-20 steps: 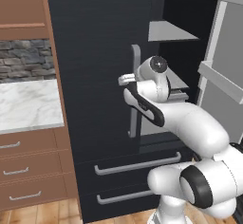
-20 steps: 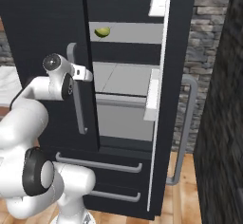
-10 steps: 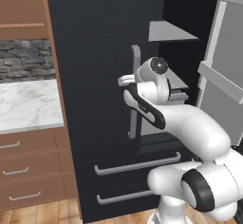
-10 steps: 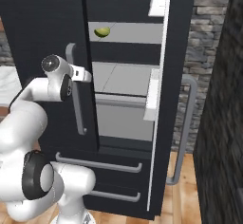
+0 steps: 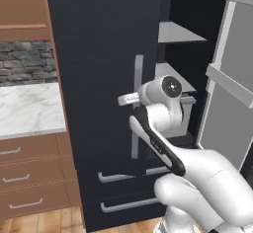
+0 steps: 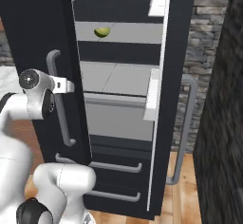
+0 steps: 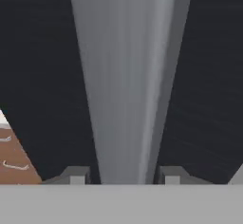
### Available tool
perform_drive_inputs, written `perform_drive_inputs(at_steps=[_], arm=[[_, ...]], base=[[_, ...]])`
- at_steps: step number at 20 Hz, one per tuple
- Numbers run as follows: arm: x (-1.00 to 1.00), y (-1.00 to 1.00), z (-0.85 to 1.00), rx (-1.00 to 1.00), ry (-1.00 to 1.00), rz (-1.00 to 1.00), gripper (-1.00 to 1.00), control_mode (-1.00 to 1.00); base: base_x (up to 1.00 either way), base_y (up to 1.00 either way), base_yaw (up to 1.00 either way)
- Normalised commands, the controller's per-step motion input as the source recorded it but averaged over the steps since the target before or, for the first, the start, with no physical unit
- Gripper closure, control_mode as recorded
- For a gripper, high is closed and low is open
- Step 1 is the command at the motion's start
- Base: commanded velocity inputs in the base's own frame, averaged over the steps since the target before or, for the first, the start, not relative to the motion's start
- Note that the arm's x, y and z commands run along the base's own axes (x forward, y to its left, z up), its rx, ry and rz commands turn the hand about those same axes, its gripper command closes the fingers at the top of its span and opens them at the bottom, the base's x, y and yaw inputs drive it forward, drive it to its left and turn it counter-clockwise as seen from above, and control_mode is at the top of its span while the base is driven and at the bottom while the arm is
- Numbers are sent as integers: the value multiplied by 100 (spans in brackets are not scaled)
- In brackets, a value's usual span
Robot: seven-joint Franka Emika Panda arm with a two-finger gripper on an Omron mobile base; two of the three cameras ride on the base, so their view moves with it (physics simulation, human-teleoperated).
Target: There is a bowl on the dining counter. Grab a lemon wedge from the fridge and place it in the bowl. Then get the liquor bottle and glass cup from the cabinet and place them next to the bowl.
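The tall black double-door fridge [image 5: 104, 79] with long grey vertical handles is taken as the landmark: its left door [image 6: 42, 38] is ajar, while its right door [image 6: 173, 95] is swung open, so that grey shelves [image 6: 118, 78] are exposed inside. To the left of the fridge, a white grey-veined marble worktop [image 5: 27, 111] over brown drawers with silver handles [image 5: 29, 177] and a grey stone wall panel [image 5: 27, 61] are seen in the left base view. The gripper [image 7: 121, 173] is set at the grey handle [image 7: 126, 85] of the fridge's partly open left door, one dark fingertip on each side of the bar; the jaws are part-way apart, and whether the bar is actually clamped cannot be told. The tiny yellow-green lemon wedge [image 6: 102, 31] is shown by the right base view alone, on an upper shelf inside the fridge, above and to the right of the gripper, with the left door's edge between them. In the left base view that shelf is partly hidden behind the door.
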Motion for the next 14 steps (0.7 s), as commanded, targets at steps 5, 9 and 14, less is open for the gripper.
perform_drive_inputs(at_steps=[5, 9, 14], arm=[[-100, 61, -6, 0, -1, 9, 100, -100], [-89, 72, 0, 0, 2, 5, -100, -100], [-69, 32, 0, 5, 10, -1, -100, -100]], base=[[0, 0, 0], [0, 0, 0], [0, 0, 0]])
